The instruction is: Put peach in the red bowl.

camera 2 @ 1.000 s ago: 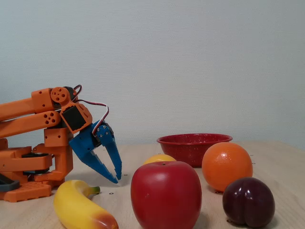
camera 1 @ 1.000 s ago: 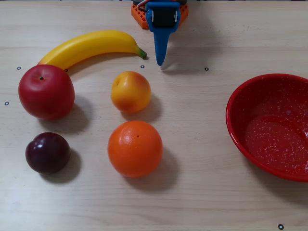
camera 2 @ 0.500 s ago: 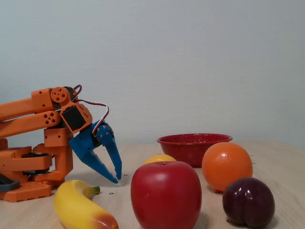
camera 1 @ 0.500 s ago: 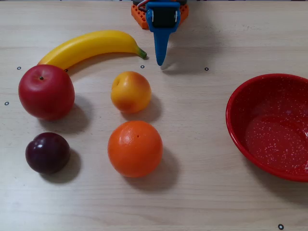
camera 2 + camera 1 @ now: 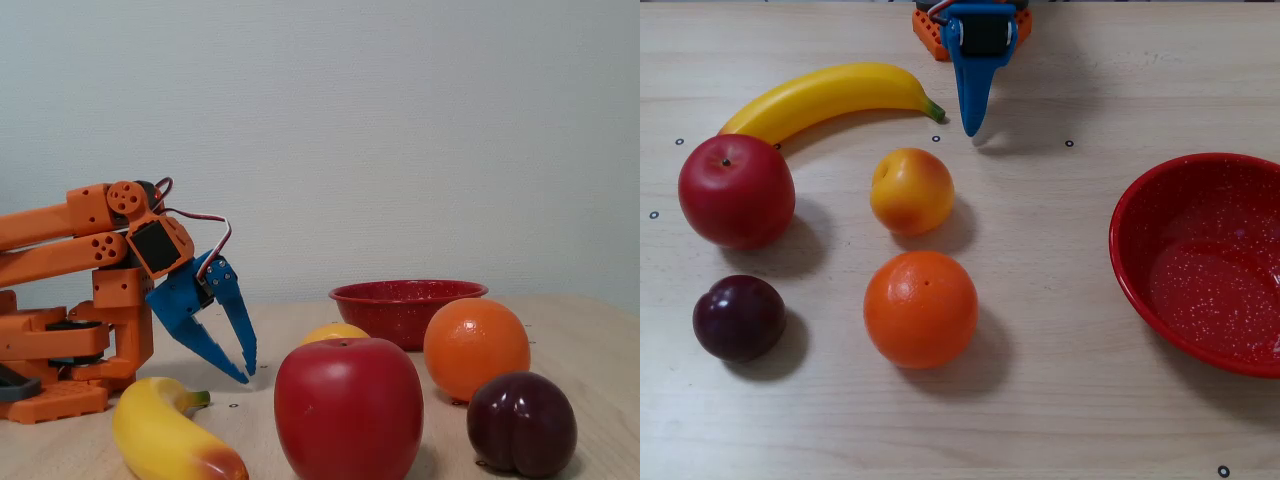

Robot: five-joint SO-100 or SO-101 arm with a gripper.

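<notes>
The peach (image 5: 912,190) is small, yellow-orange with a reddish blush, and lies on the table left of centre. In a fixed view only its top (image 5: 335,332) shows behind the apple. The red bowl (image 5: 1132,262) is empty and stands at the right edge; it also shows at the back in a fixed view (image 5: 400,296). My blue gripper (image 5: 970,127) points down near the table's far edge, beyond and right of the peach, apart from it. Its tips (image 5: 248,374) sit together just above the table and hold nothing.
A banana (image 5: 830,95) lies just left of the gripper. A red apple (image 5: 736,190) sits left of the peach, a dark plum (image 5: 738,317) nearer left, and a large orange (image 5: 920,308) just in front of the peach. The orange arm base (image 5: 70,340) stands at the far edge.
</notes>
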